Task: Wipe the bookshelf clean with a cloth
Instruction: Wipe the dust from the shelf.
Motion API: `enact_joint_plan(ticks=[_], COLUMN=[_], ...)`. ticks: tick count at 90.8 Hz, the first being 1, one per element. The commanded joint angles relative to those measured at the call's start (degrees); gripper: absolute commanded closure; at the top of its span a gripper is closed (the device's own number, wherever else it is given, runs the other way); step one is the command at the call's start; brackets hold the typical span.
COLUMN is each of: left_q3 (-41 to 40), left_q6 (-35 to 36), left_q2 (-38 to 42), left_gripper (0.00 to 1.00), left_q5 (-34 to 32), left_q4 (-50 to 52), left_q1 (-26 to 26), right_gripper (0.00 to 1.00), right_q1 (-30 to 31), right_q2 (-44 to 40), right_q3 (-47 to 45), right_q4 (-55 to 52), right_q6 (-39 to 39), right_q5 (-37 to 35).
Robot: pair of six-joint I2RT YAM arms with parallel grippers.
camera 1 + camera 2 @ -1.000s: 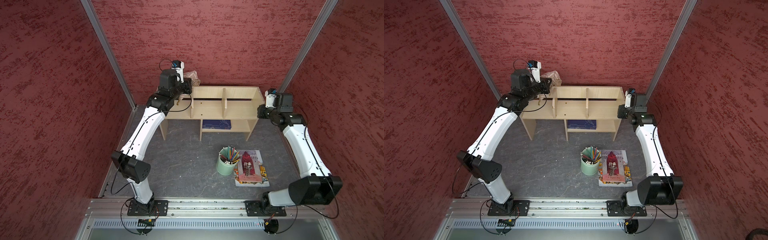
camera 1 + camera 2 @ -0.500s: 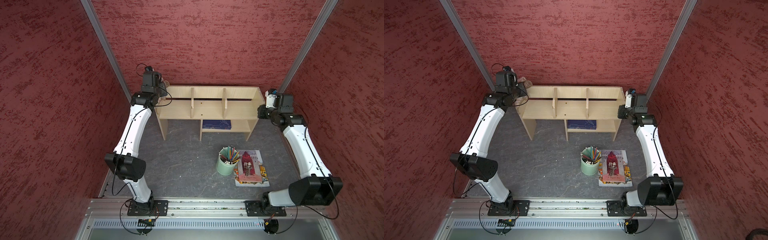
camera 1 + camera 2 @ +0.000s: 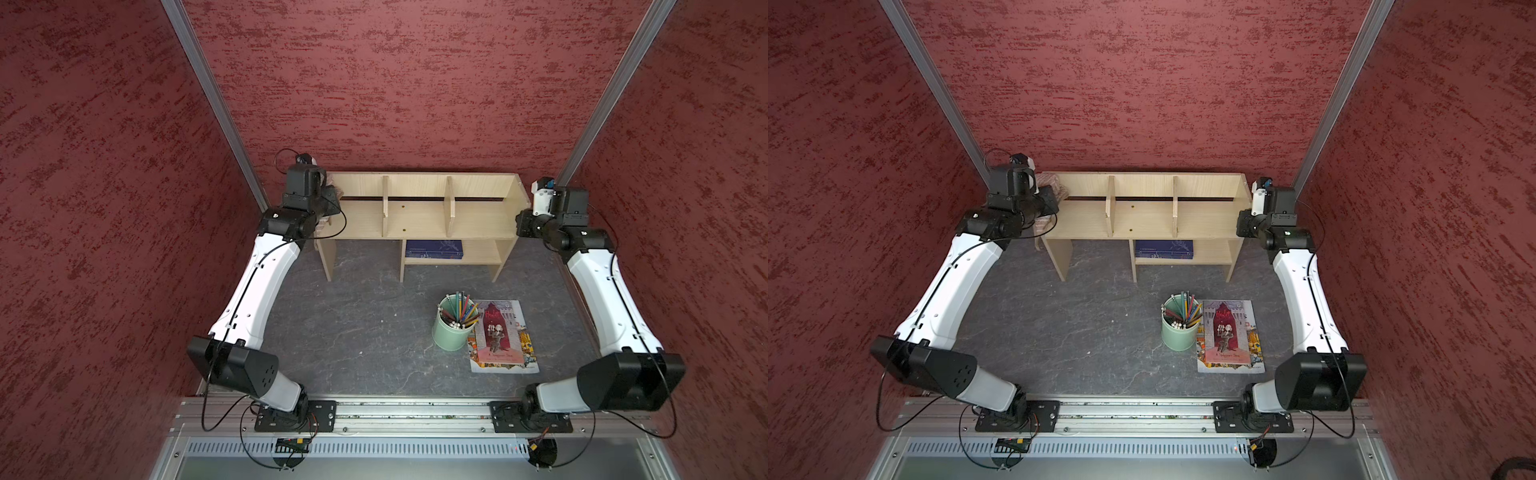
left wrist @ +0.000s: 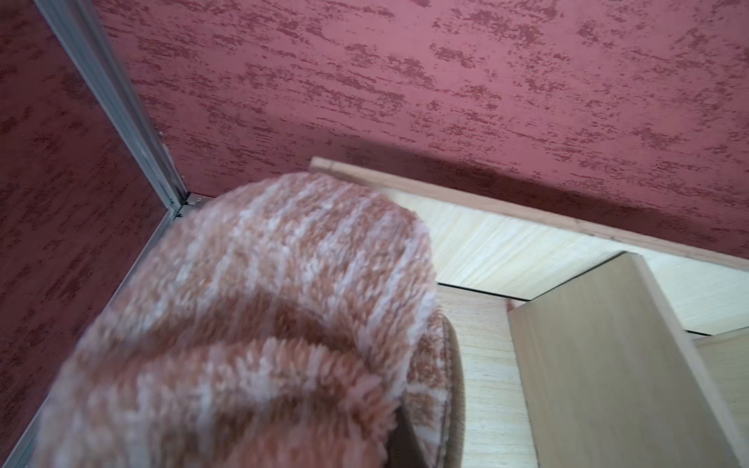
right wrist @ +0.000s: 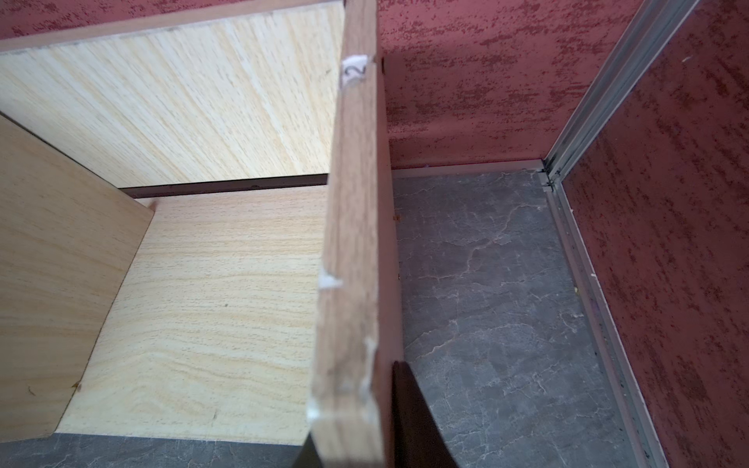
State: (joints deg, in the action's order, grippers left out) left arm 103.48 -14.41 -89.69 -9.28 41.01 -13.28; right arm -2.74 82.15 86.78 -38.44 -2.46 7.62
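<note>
- Left jaws: closed tight on the cloth [image 4: 251,324], which is bunched into a striped tan wad. That shape suits it as a wiping pad.
- The cloth sits at the bookshelf [image 3: 415,218] end nearest the left arm, over the outer compartment. Probably the start or end of a pass along the top board.
- Right jaws: clamped across the bookshelf's end panel [image 5: 352,243] at the opposite end, one dark finger on each face. My read is that this braces the unit so wiping can't slide it.
- Pencil cup [image 3: 451,332] and magazine [image 3: 500,336] stand on the worktop [image 3: 365,324] in front of the bookshelf, well apart from it. Likely cleared off for wiping.
- A blue book [image 3: 433,248] lies on the bookshelf's lower shelf.
- Hidden: the cloth buries the left fingers in the wrist view, and the wrist housing covers them in both top views.
- Can't tell whether the cloth touches the bookshelf's board or hangs just above it.
- Right fingers are cut off at the wrist view's edge, so only slivers show.
- Book cover text is unreadable, and the back of the lower shelf is under the bookshelf's top board.
</note>
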Motion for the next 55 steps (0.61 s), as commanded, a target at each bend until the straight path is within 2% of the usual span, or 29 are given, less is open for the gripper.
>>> enact_joint_plan(ticks=[1,14,23,44,55], left_q3=[7.1,13.1,18.1,16.1,16.7], left_q6=[1.0,3.1,3.4,6.8,8.1], left_q2=[-4.9,-11.1,-14.7,-13.7,-14.3], left_gripper=[1.00,1.00,1.00,1.00,1.00], left_q5=[2.0,-0.9,0.9,11.6,11.9], left_q4=[-4.0,-7.5,-5.5,-9.7,-7.7], left_q1=[-2.2,-3.6,-4.2,-10.4,-13.2], right_gripper=[1.00,1.00,1.00,1.00,1.00], right_q1=[-1.5,-1.4,-1.4,-1.7,-1.6], right_q2=[-0.6,-0.5,-0.5,-0.5,-0.7], right_q3=[-0.5,-0.5,-0.6,-0.7,-0.8], right_q4=[4.4,4.2,4.2,4.0,4.2], right_q6=[-7.5,-7.6,-7.5,-7.3,-7.5], right_q5=[7.3,7.9,8.0,7.7,7.7])
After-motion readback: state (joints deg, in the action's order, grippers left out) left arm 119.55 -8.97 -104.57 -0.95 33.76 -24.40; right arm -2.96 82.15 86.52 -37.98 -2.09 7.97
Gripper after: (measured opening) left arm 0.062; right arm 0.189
